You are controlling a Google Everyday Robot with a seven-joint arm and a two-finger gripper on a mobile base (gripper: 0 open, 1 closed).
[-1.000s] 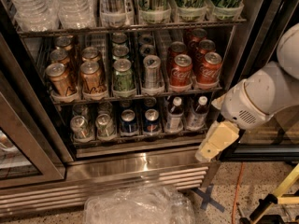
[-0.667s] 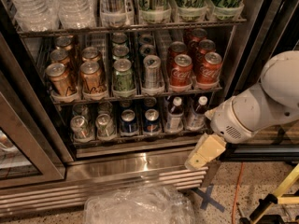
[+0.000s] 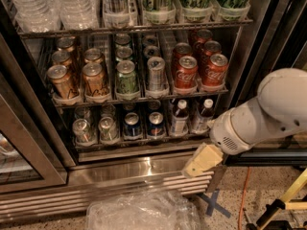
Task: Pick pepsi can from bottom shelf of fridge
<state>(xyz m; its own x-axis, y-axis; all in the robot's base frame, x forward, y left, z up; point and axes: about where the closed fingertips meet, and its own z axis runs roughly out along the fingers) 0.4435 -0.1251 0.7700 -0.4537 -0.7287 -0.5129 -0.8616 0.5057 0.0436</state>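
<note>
Two dark blue pepsi cans [image 3: 131, 124] [image 3: 155, 123] with silver tops stand side by side in the middle of the bottom shelf [image 3: 144, 142] of the open fridge [image 3: 120, 169]. My gripper [image 3: 201, 160], cream-coloured on a white arm [image 3: 268, 114], hangs to the lower right of the cans. It is outside the fridge, in front of the steel base, below the shelf's level and holds nothing I can see.
Silver cans [image 3: 82, 131] stand left of the pepsi cans, and small bottles [image 3: 178, 117] right of them. Red Coca-Cola cans [image 3: 186, 73], gold cans [image 3: 61, 80] and a green can [image 3: 126, 76] fill the tier above. A crumpled plastic bag [image 3: 144, 212] lies on the floor.
The arm has moved left and down, bringing the gripper from beside the bottles to in front of the fridge's steel base. The cans have not moved.
</note>
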